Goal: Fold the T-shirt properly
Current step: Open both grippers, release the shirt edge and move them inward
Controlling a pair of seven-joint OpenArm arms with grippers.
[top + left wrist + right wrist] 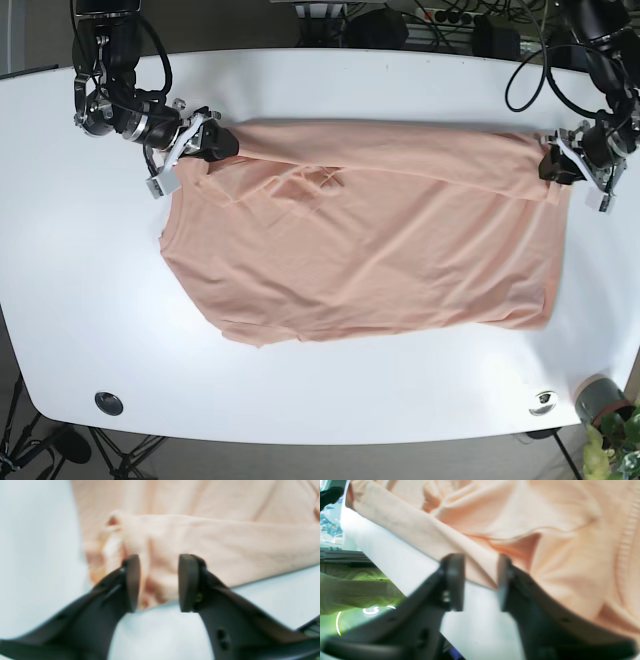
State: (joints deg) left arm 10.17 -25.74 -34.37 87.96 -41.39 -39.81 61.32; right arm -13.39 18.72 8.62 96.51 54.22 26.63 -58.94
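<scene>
A peach T-shirt [370,240] lies spread on the white table [320,400]; its far edge is folded toward the front as a long band. My left gripper [548,165] is at the band's right end. In the left wrist view it [160,582] is open, with the bunched shirt [225,545] edge between its fingers. My right gripper [215,143] is at the band's left end. The right wrist view shows it [480,580] open, the folded shirt [545,530] edge lying in the gap between the fingers.
A dark round fitting [108,403] and a metal one [543,402] sit near the table's front edge. A grey cup and a plant [600,415] stand past the front right corner. Cables [400,15] run behind the far edge.
</scene>
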